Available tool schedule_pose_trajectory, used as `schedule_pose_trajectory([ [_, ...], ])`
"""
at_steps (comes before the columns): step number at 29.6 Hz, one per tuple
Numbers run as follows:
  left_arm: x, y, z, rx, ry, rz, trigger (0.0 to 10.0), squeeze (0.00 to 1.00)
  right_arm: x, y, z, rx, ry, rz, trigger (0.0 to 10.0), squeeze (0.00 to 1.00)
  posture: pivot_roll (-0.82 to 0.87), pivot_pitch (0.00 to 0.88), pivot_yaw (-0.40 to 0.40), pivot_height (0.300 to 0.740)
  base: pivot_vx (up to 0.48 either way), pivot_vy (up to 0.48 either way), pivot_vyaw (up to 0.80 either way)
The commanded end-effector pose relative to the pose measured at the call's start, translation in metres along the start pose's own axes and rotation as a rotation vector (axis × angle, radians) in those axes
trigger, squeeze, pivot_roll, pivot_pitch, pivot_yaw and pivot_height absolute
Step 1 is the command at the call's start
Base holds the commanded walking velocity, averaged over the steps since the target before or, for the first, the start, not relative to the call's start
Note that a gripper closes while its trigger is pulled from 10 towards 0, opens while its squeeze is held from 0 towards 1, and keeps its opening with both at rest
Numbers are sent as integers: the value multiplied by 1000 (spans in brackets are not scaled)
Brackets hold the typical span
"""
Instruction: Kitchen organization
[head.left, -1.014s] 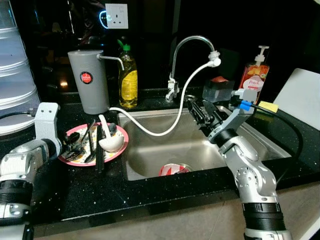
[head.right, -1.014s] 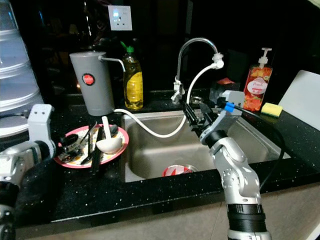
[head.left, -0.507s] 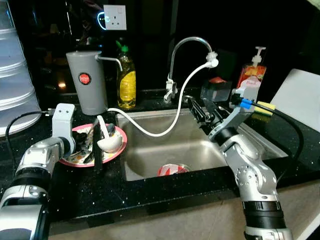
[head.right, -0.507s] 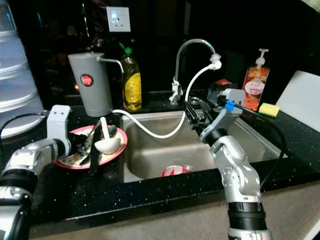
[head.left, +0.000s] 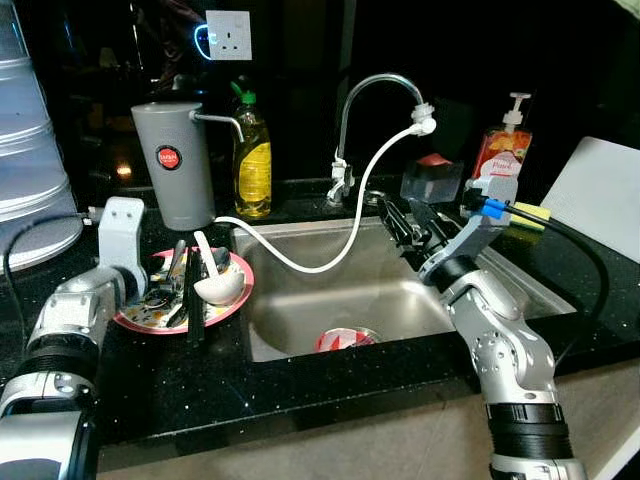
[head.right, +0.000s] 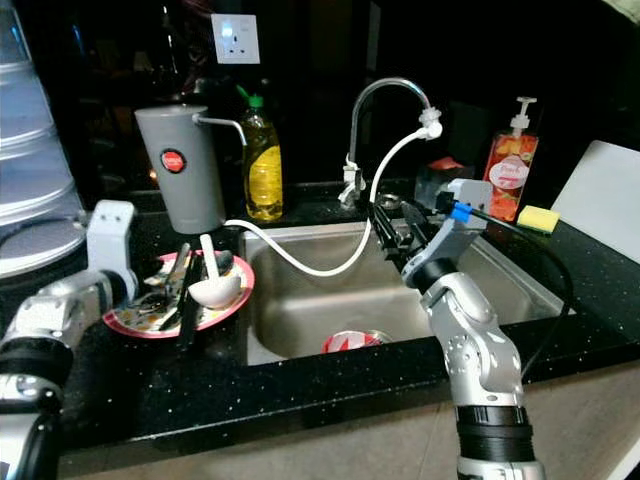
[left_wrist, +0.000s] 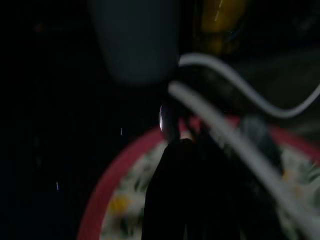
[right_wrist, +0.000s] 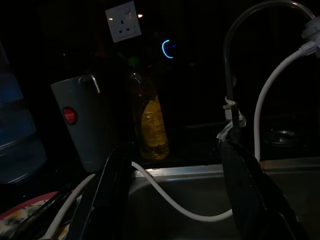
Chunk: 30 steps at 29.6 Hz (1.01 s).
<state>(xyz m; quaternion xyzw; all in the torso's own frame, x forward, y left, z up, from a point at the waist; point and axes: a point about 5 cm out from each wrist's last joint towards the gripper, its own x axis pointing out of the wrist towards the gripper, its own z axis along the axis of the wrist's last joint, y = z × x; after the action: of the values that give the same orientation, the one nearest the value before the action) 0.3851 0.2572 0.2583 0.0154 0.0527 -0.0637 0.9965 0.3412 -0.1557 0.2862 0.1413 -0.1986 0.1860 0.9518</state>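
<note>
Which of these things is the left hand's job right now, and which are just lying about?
In hand:
- plate
- utensils on it
- white spoon
- left hand, at the plate

Lying about:
- grey dispenser
- yellow bottle
- tap and white hose
- soap pump
- sponge
- red-white thing in the sink
- right hand, open over the sink
</note>
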Motion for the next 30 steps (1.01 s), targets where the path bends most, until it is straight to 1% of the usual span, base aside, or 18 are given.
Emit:
schedule_pose_trajectory([
  [1, -6, 3, 13, -11, -45, -7, 10000, 0, 1, -1, 3, -8, -12, 0, 10000, 0, -50, 13, -40, 740, 0, 0, 0],
  [4, -10, -3, 25, -4, -73, -42, 10000, 0, 1, 0, 3, -8, -13, 2, 10000, 0, -46, 6, -34, 740, 0, 0, 0],
  [7, -12, -2, 31, 2, -83, -36, 10000, 0, 0, -1, 3, -3, -17, -9, 10000, 0, -41, 6, -37, 740, 0, 0, 0],
  [8, -15, -5, 41, 4, -122, -50, 10000, 0, -1, -2, 2, -1, -16, -16, 10000, 0, -39, 4, -39, 740, 0, 0, 0],
  [10, -19, -10, 47, 8, -145, -68, 10000, 0, -1, -2, 1, -2, -13, -14, 10000, 0, -42, 7, -34, 740, 0, 0, 0],
  [15, -20, -14, 47, 36, -132, -74, 10000, 0, -2, -2, 3, -7, -18, -17, 10000, 0, -50, 12, -16, 740, 0, 0, 0],
  [16, -18, -12, 32, 84, -57, -44, 10000, 0, -4, -4, 3, -6, -21, -29, 10000, 0, -46, 17, -24, 740, 0, 0, 0],
  [17, -17, -9, 26, 96, -24, -23, 10000, 0, -5, -5, 3, -5, -20, -35, 10000, 0, -46, 17, -24, 740, 0, 0, 0],
  [18, -17, -9, 26, 96, -24, -23, 10000, 0, -5, -5, 3, -5, -20, -35, 10000, 0, -46, 17, -24, 740, 0, 0, 0],
  [19, -14, -2, 11, 77, 43, 27, 10000, 0, -6, -5, 1, -5, -13, -36, 10000, 0, -44, 15, -29, 740, 0, 0, 0],
  [20, -14, -2, 11, 77, 43, 27, 10000, 0, -6, -5, 1, -5, -13, -36, 10000, 0, -44, 15, -29, 740, 0, 0, 0],
  [21, -11, 4, -7, 73, 100, 76, 10000, 0, -6, -5, 1, -7, -7, -32, 10000, 0, -43, 19, -31, 740, 0, 0, 0],
  [23, -10, 6, -14, 69, 126, 101, 10000, 0, -5, -5, 0, -7, -7, -32, 10000, 0, -43, 19, -31, 740, 0, 0, 0],
  [24, -7, 10, -26, 46, 162, 147, 10000, 184, -4, -5, 1, -7, -10, -31, 10000, 0, -43, 19, -31, 740, 0, 0, 0],
  [25, -7, 10, -26, 46, 162, 147, 10000, 184, -4, -5, 1, -7, -10, -31, 10000, 0, -43, 19, -31, 740, 0, 0, 0],
  [26, -3, 11, -31, 39, 182, 177, 10000, 839, -3, -4, 2, -5, -15, -29, 10000, 0, -46, 13, -31, 740, 0, 0, 0],
  [27, 0, 9, -31, 22, 180, 167, 10000, 1000, -3, -4, 2, -4, -15, -28, 10000, 0, -44, 14, -33, 740, 0, 0, 0],
  [30, 4, 7, -32, 2, 184, 179, 10000, 1000, -3, -4, 1, -2, -11, -29, 10000, 0, -44, 15, -38, 740, 0, 0, 0],
])
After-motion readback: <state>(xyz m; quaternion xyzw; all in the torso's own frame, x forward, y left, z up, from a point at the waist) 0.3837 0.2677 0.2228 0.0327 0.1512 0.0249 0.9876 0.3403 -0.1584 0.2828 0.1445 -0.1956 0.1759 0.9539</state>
